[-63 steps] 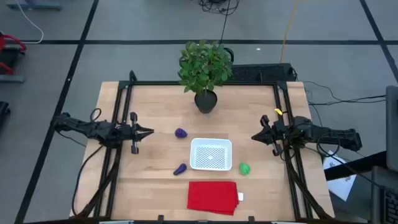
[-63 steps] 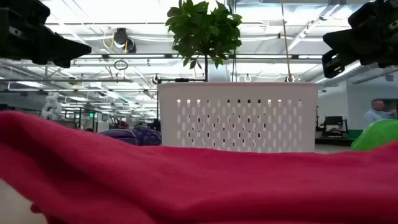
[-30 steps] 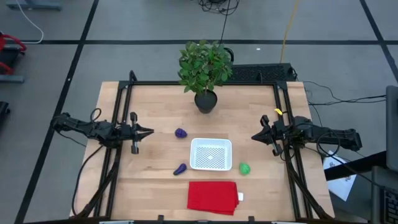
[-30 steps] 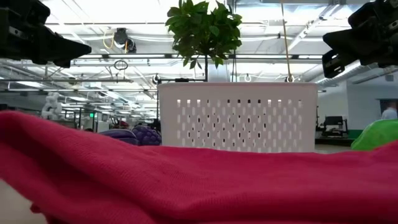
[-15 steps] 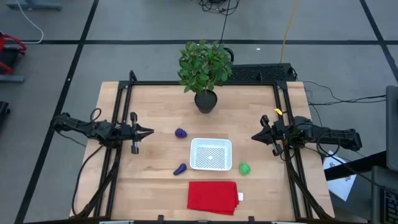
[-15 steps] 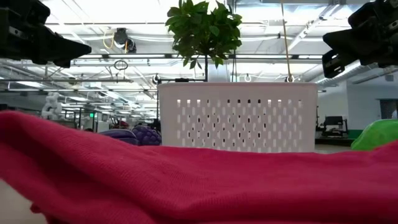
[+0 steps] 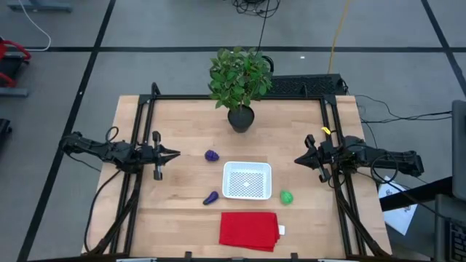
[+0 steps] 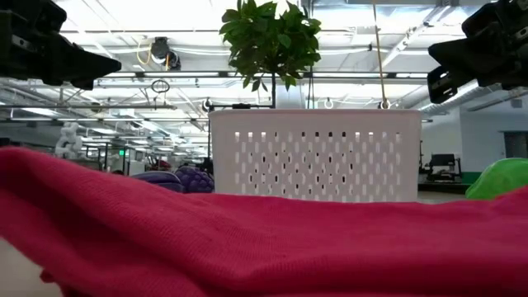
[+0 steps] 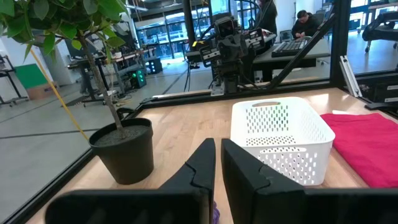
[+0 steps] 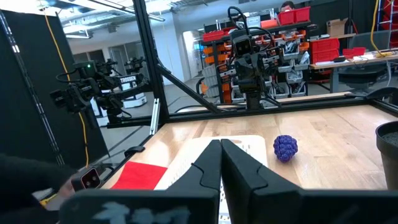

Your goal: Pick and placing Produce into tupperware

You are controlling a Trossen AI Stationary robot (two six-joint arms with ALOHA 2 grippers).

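The white perforated tupperware (image 7: 247, 180) sits mid-table, also seen in the left wrist view (image 9: 281, 138). A roundish purple piece (image 7: 211, 155) lies on the table beyond its far-left corner, and shows in the right wrist view (image 10: 285, 148). An elongated purple piece (image 7: 211, 197) lies by its near-left corner. The green round piece (image 7: 286, 196) rests to its right. My left gripper (image 7: 175, 153) hovers shut at the table's left side. My right gripper (image 7: 298, 160) hovers shut at the right side. Both touch nothing.
A potted leafy plant (image 7: 240, 80) stands at the table's far middle. A flat red cloth (image 7: 249, 229) lies at the near edge, in front of the tupperware. Black frame rails run along the table's left, right and far sides.
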